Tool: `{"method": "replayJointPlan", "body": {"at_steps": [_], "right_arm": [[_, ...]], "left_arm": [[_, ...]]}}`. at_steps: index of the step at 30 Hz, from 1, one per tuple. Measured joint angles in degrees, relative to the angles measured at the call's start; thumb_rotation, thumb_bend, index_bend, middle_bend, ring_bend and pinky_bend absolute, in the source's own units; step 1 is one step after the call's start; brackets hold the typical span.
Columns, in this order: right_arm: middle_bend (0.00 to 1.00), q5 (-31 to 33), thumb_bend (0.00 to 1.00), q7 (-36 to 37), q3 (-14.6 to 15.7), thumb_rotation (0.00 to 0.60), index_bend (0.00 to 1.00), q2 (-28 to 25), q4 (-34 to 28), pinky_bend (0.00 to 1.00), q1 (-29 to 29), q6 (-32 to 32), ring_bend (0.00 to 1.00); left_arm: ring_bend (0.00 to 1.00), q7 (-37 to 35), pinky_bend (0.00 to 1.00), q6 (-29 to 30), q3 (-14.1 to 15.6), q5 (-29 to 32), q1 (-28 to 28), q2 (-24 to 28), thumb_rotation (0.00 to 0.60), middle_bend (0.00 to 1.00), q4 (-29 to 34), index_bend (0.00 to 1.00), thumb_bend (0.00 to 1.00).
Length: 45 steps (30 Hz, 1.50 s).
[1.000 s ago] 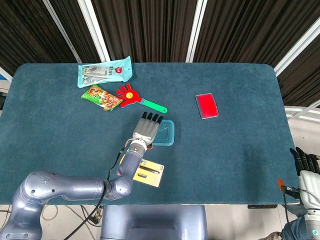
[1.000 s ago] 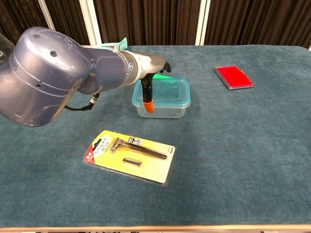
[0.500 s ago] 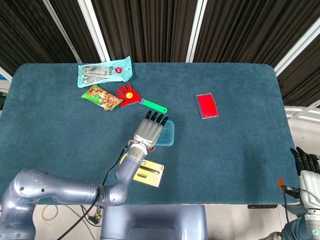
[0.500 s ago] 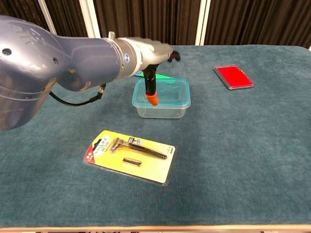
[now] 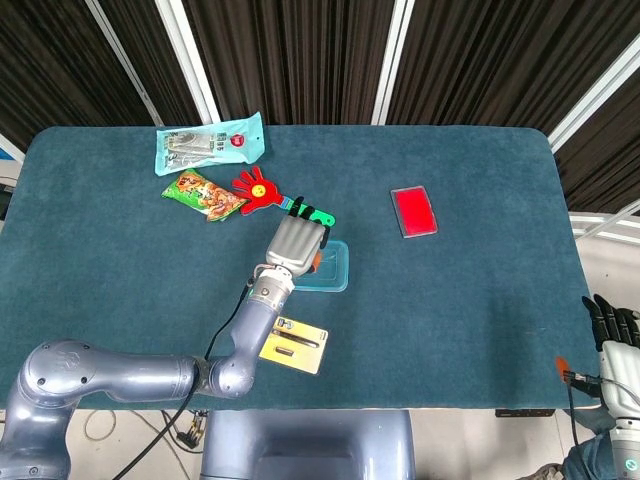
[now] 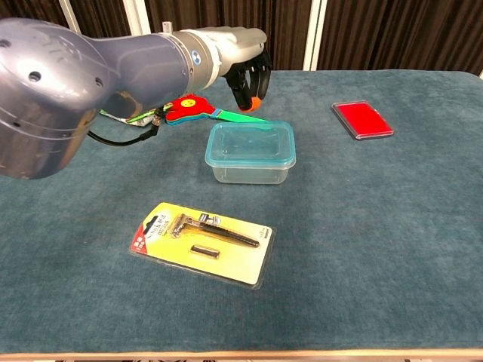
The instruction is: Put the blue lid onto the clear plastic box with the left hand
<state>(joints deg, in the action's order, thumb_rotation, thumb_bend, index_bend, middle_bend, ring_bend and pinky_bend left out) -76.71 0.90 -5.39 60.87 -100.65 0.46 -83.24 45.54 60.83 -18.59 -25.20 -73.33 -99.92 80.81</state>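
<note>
From the head view, our left hand (image 5: pixel 297 242) has lifted off the clear plastic box (image 5: pixel 329 267) and drawn back, fingers curled and holding nothing. The blue lid (image 5: pixel 333 252) appears seated on the box, though we can't confirm it's snapped. Our right hand (image 5: pixel 612 325) hangs off-table, fingers pressed together.

From the chest view, the box sits closed on teal cloth (image 6: pixel 362 226); dark curtains (image 6: pixel 377 34) stand behind.
</note>
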Motion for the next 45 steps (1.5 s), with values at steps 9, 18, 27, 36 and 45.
{"method": "replayJointPlan", "body": {"at_steps": [9,18,27,36,45], "right_arm": [[0.01,0.08,0.34,0.28,0.09,0.6,0.0,-0.03,0.02,0.0,-0.12,0.05,0.0],[0.01,0.24,0.34,0.31,0.13,0.6,0.0,-0.09,0.07,0.0,-0.19,0.16,0.0],[0.01,0.4,0.34,0.11,0.11,0.6,0.0,-0.28,-0.38,0.0,-0.19,0.24,0.0],[0.01,0.8,0.34,0.29,0.0,0.6,0.0,-0.31,-0.51,0.0,-0.26,0.31,0.0],[0.01,0.88,0.34,0.33,0.06,0.6,0.0,-0.24,-0.37,0.0,-0.52,0.02,0.0]], "left_arm": [[0.25,-2.0,0.06,-2.01,-0.79,-1.02,-0.07,-2.81,0.6,0.6,-5.61,0.65,0.51],[0.25,-2.36,0.06,-4.15,-2.1,-2.58,-2.21,-7.02,0.6,0.58,-14.04,0.64,0.51],[0.24,-3.42,0.06,-9.27,-2.89,-4.85,-4.8,-11.9,0.6,0.55,-23.17,0.64,0.52],[0.24,-4.09,0.06,-11.29,-3.17,-7.51,-5.97,-15.3,0.6,0.55,-28.93,0.65,0.52],[0.24,-4.13,0.06,-12.84,-3.37,-9.01,-6.2,-17.33,0.6,0.55,-32.87,0.65,0.52]]}}
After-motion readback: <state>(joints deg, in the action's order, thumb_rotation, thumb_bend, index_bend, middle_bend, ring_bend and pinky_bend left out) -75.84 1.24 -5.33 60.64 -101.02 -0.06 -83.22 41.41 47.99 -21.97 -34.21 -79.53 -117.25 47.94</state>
